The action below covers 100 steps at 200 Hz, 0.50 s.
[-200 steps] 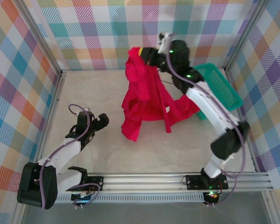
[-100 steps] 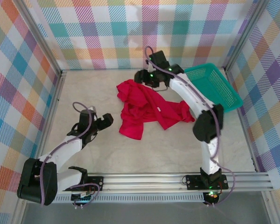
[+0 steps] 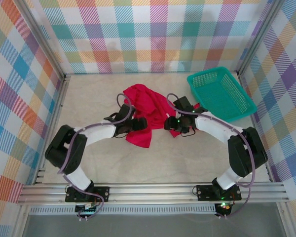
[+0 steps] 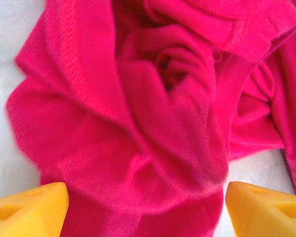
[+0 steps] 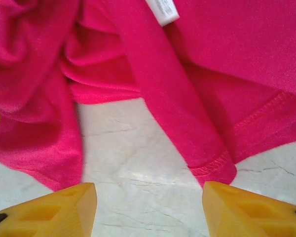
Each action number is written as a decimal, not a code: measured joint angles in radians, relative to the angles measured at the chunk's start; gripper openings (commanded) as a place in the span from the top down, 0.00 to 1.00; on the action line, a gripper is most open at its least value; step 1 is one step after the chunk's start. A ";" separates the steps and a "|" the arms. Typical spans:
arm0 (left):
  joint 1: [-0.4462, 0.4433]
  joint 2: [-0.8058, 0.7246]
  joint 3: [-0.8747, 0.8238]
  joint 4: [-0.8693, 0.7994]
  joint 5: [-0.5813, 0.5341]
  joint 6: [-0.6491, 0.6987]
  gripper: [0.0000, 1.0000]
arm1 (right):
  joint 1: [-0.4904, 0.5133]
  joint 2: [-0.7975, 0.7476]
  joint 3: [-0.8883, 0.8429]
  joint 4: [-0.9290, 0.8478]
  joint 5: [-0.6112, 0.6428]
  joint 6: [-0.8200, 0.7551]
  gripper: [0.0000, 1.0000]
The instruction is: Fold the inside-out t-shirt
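Checked walls (image 3: 153, 34) in many colours stand around the pale table (image 3: 187, 158) on three sides.

The red t-shirt (image 3: 149, 101) lies on the table in a crumpled heap, near the middle and a bit toward the back. It is not folded. Its right edge comes close to the green basket (image 3: 219, 94) - I cannot tell if they touch. The basket sits at the back right with nothing in it.

The left arm (image 3: 89, 136) reaches across the table to the near left side of the t-shirt. The right arm (image 3: 222, 128) bends in to the near right side.

The left gripper (image 3: 138, 123) is right at the edge of the heap. From the left wrist camera the t-shirt (image 4: 153, 123) is all deep folds and twists. The gripper (image 4: 148, 212) has its yellow fingers (image 4: 29, 212) spread wide apart, with red cloth lying between them, and they are not pinching it.

The right gripper (image 3: 170, 123) is low over the near edge of the cloth. From the right wrist camera, this gripper (image 5: 150, 212) has its fingers (image 5: 256, 212) wide apart too - only bare table lies between them, and it holds nothing. A strip of t-shirt (image 5: 227, 49) with a sewn hem ends just above the gap.

A small white label (image 5: 163, 11) lies on the red cloth.
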<state>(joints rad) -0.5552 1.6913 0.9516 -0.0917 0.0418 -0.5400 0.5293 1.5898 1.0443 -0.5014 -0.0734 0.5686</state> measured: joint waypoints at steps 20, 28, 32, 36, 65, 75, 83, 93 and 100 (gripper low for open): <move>-0.001 0.084 0.080 -0.053 -0.027 -0.005 0.33 | -0.006 0.041 -0.006 0.040 0.011 0.003 0.46; -0.001 0.103 0.101 -0.076 -0.042 -0.011 0.41 | -0.006 0.064 -0.006 0.063 0.016 0.002 0.50; -0.001 0.111 0.108 -0.084 -0.050 -0.007 0.45 | -0.007 0.074 -0.006 0.069 0.018 0.005 0.52; -0.001 0.117 0.115 -0.094 -0.060 -0.016 0.49 | -0.007 0.087 -0.006 0.078 0.021 0.002 0.55; -0.001 0.122 0.140 -0.173 -0.119 -0.017 0.77 | -0.016 0.163 -0.006 0.120 0.036 0.011 0.84; -0.001 0.120 0.151 -0.204 -0.143 -0.024 0.85 | -0.020 0.177 -0.006 0.122 0.039 0.012 0.95; -0.001 0.117 0.161 -0.229 -0.165 -0.020 0.89 | -0.021 0.182 -0.003 0.121 0.041 0.005 1.00; 0.001 0.107 0.170 -0.257 -0.187 -0.013 0.91 | -0.021 0.182 0.003 0.116 0.047 0.010 1.00; 0.002 0.093 0.175 -0.283 -0.206 -0.013 0.91 | -0.021 0.180 0.012 0.109 0.050 0.002 1.00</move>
<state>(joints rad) -0.5537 1.7847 1.1271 -0.3752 -0.1642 -0.5526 0.5087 1.7699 1.0561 -0.3923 -0.0231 0.5701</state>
